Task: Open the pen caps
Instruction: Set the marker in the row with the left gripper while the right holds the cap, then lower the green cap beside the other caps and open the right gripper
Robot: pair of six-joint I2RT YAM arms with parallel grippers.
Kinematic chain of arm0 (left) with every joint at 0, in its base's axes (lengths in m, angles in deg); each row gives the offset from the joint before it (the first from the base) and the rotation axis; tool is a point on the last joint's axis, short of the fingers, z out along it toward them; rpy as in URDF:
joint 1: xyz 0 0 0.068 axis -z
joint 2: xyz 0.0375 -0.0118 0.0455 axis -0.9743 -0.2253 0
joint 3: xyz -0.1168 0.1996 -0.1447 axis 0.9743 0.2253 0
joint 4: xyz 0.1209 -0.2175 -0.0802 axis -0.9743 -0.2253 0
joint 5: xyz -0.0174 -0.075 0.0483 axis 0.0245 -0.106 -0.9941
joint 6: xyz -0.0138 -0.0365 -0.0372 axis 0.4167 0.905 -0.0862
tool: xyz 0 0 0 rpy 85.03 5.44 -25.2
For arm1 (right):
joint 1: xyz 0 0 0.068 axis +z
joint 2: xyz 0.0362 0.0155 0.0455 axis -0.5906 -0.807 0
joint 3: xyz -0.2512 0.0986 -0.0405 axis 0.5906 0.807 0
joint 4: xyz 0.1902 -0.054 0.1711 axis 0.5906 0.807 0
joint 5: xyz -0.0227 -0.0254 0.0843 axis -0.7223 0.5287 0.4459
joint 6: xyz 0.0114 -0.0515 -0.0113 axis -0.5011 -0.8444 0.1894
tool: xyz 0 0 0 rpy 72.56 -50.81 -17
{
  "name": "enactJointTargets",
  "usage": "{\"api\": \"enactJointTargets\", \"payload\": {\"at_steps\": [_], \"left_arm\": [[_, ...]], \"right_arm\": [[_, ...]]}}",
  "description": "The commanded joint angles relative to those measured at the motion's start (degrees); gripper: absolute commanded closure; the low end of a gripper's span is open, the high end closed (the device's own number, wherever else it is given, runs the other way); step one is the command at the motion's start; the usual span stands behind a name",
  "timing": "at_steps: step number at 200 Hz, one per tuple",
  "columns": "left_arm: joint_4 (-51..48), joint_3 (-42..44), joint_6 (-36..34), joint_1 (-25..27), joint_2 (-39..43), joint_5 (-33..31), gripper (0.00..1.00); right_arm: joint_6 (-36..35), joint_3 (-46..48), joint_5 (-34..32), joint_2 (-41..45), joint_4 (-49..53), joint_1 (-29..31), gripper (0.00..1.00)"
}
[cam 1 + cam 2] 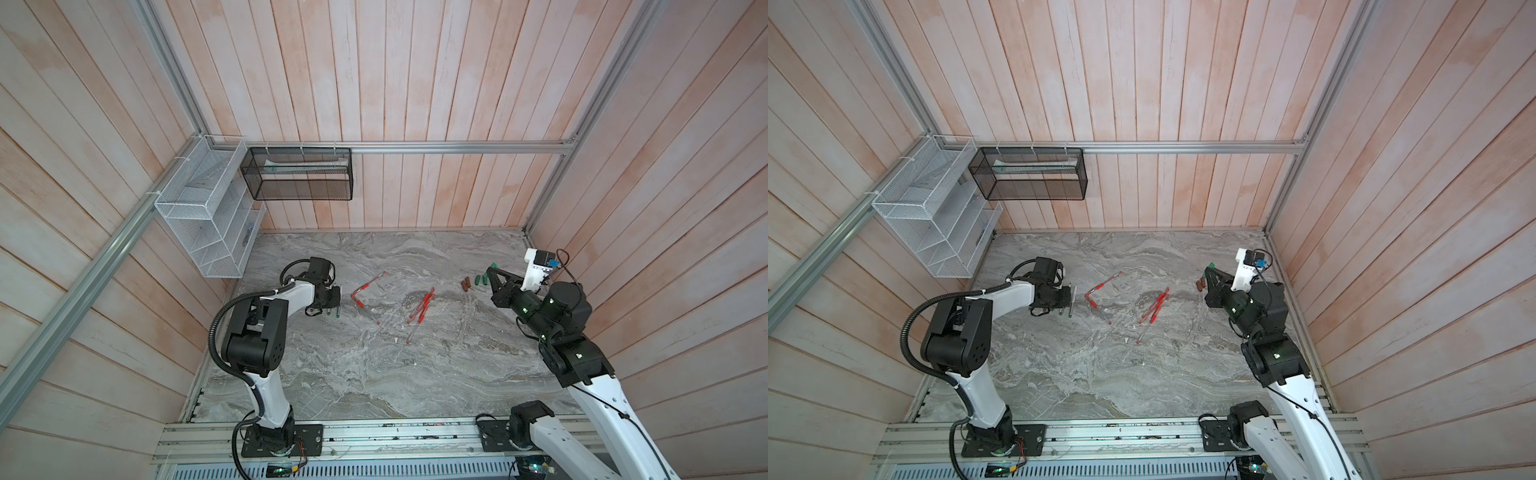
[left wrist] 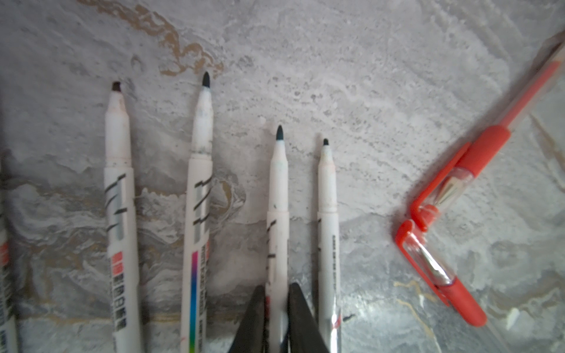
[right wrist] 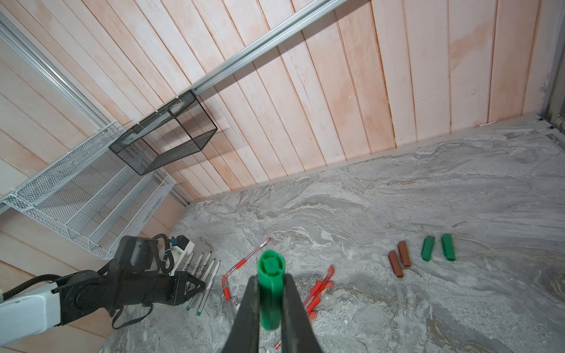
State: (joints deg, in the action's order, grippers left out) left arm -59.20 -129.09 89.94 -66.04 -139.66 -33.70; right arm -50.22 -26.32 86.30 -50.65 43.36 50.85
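Cap (image 3: 269, 302), chunky green, pinched in right claw (image 3: 271, 277); left claw (image 2: 277, 287) straddles white marker (image 2: 278, 183), grip unclear.

Both top views come from one camera head high above the front rail (image 1: 395, 436), looking steeply down onto the marble table (image 1: 332, 374) and the plank back wall (image 1: 415, 83); they share nearly the whole scene, shifted a little sideways. The left wrist camera sits close over the tabletop, facing down along a row of white markers (image 2: 200, 189) with two red pens (image 2: 423, 214) beside them. The right wrist camera rides higher, looking slantwise across the table past the green cap (image 3: 270, 287) right before its lens, and takes in the left arm (image 3: 91, 290), the black basket (image 3: 165, 143) and those same markers and pens
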Motion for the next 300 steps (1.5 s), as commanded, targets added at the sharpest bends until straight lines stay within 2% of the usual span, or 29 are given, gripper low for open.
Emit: {"api": "enactJointTargets", "payload": {"at_steps": [1,67,97,122,144,160,175,221,246,276,300], "left_arm": [[-1.42,-0.94,-0.18,0.29,1.23,-1.86,0.81],[-1.22,-0.33,0.95,0.33,5.63,1.01,0.78],[-0.83,1.02,0.14,0.66,11.43,3.18,0.62],[1.15,3.86,-1.68,0.91,17.3,4.72,0.53],[3.38,7.38,-5.75,0.85,23.18,5.04,0.37],[5.71,10.52,-10.34,0.71,27.59,8.17,0.28],[6.93,12.83,-11.76,-0.01,31.09,11.52,0.22],[6.41,15.08,-12.42,-5.38,36.94,19.29,0.14],[6.29,15.07,-10.49,-10.21,38.43,23.35,0.12],[5.76,15.56,-10.69,-13.57,40.13,23.95,0.09],[6.85,16.49,-10.53,-14.1,40.99,24.39,0.07]], "right_arm": [[-0.22,-1.13,-1.23,1.06,2.01,-0.33,1.0],[0.02,-2.14,-3.0,0.85,4.58,-0.58,1.0],[-1.66,-5.39,-2.27,-3.7,7.69,-0.73,1.0],[-3.78,-8.89,-3.17,-8.55,10.54,-1.56,1.0],[-6.67,-13.44,-3.12,-14.0,14.17,-3.15,1.0],[-8.6,-15.73,-2.96,-17.45,15.74,-4.99,1.0],[-9.99,-17.91,-1.75,-20.87,17.12,-7.38,1.0],[-14.13,-22.83,1.54,-29.68,19.03,-15.9,1.0],[-15.98,-25.31,2.73,-35.1,19.65,-19.15,1.0],[-17.36,-25.87,2.43,-40.85,17.79,-22.18,1.0],[-18.09,-26.07,3.31,-46.62,16.47,-24.42,1.0]]}}
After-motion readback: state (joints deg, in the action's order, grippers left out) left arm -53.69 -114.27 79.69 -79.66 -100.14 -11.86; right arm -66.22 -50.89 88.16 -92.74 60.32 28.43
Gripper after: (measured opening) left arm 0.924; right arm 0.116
